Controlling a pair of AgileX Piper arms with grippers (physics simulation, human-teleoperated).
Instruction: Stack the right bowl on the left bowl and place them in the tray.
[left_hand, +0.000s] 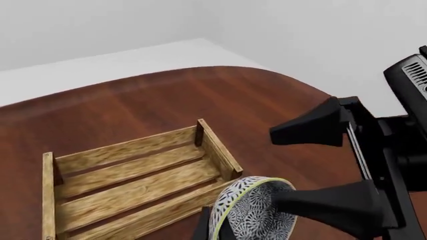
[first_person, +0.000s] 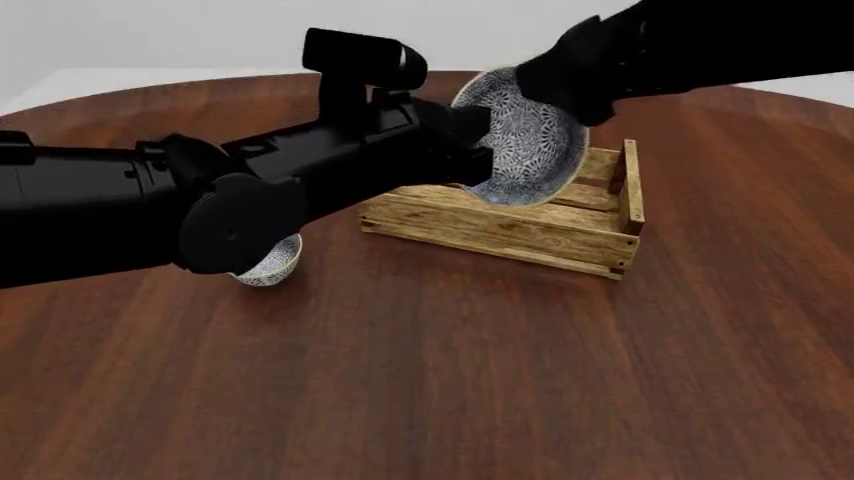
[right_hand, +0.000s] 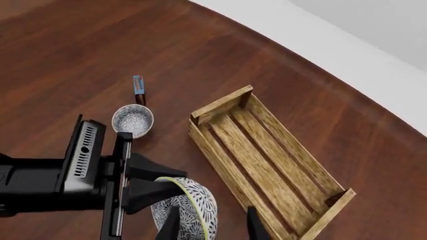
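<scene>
The right bowl (first_person: 534, 140), speckled with a cream-yellow rim, hangs tilted on edge above the middle of the tray (first_person: 494, 235). My left gripper (right_hand: 177, 184) is shut on its rim, one finger inside and one outside. My right gripper (left_hand: 275, 167) stands open around the bowl's opposite wall; its lower finger (left_hand: 327, 205) is at the bowl's inside and the upper one is well apart. The left bowl (right_hand: 132, 120) sits upright on the table left of the tray, and in the front view the left arm half covers the left bowl (first_person: 274, 262).
A small blue box (right_hand: 138, 85) lies on the table just beyond the left bowl. The slatted tray (right_hand: 220, 102) holds nothing. Both arms meet at the bowl above the tray's middle. The round table's edge (left_hand: 220, 67) curves behind the tray.
</scene>
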